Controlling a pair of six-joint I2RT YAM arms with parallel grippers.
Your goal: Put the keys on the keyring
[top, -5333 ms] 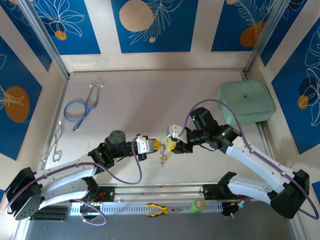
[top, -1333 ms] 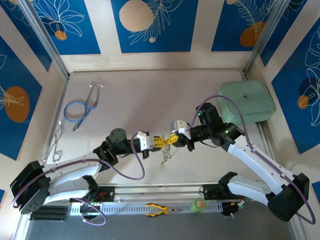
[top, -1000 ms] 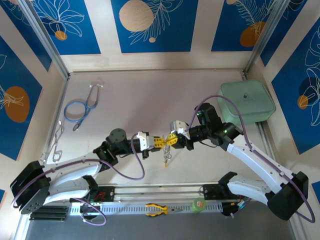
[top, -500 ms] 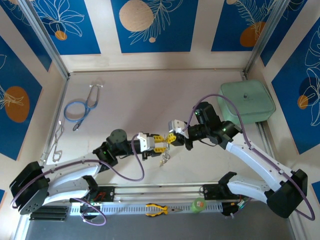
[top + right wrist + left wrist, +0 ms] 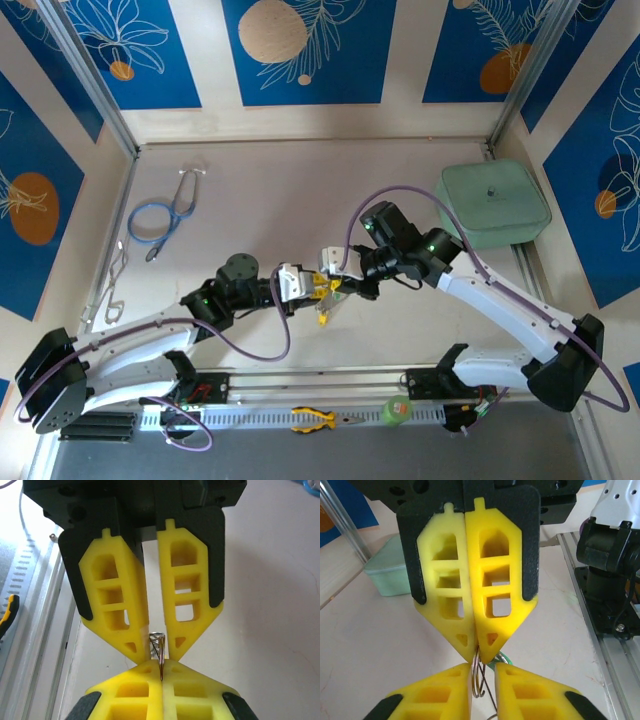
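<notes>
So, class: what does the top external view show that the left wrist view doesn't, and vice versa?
Top external adds the blue stethoscope, the yellow-handled pliers and the green tape roll. Left wrist adds close detail: a metal ring pinched by the shut right pincer, lying between the left pincer's slightly parted fingers. Shared: both pincers tip to tip, and the green box.

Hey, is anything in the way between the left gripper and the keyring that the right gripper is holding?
Nothing visible is. The right gripper is shut on the keyring, and its wire ring sits in the narrow gap between the slightly parted jaws of the left gripper. No other object lies between them.
</notes>
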